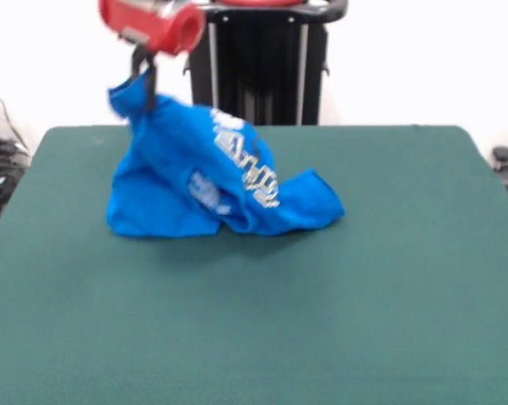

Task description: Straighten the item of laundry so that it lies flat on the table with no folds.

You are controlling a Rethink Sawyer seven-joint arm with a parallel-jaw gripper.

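Red arm's gripper (143, 80) at far left, jaws closed on a corner of the blue shirt (212, 181), shirt lifted at that corner, the rest crumpled on the green tabletop (338, 312), left of centre.

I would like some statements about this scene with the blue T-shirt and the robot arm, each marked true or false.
1. The gripper holds the T-shirt by one raised part. True.
2. The T-shirt lies flat with no folds. False: it hangs bunched from the gripper, and only its lower part rests on the table.
3. The table is covered in dark green cloth. True.
4. The T-shirt is plain, without print. False: it bears pale lettering.
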